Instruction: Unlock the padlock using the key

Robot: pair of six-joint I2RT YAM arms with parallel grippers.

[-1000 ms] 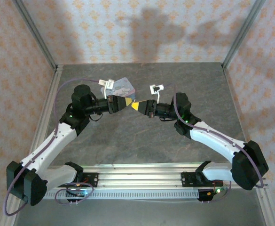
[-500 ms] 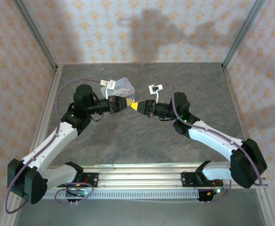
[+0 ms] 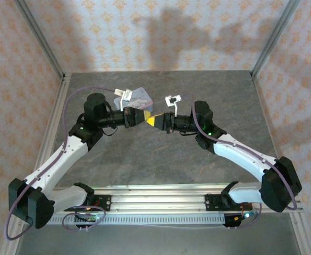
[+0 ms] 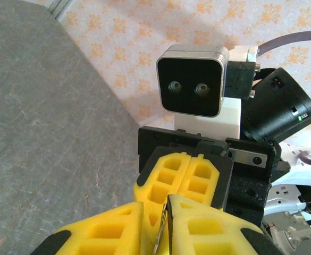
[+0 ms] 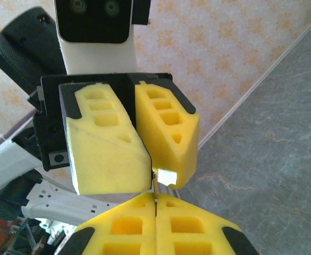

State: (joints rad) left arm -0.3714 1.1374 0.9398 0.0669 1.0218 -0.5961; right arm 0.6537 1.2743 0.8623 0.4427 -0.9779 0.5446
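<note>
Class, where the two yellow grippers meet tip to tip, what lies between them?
A thin pale metal sliver, apparently the key, spans the gap between left gripper and right gripper, in the right wrist view.

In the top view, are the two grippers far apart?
No, the left gripper and the right gripper meet tip to tip above the table.

Thin pale silvery metal key (image 4: 161,226): edge-on, running from right gripper (image 5: 155,197) closed fingertips into left gripper (image 4: 165,204) finger slit.
</note>
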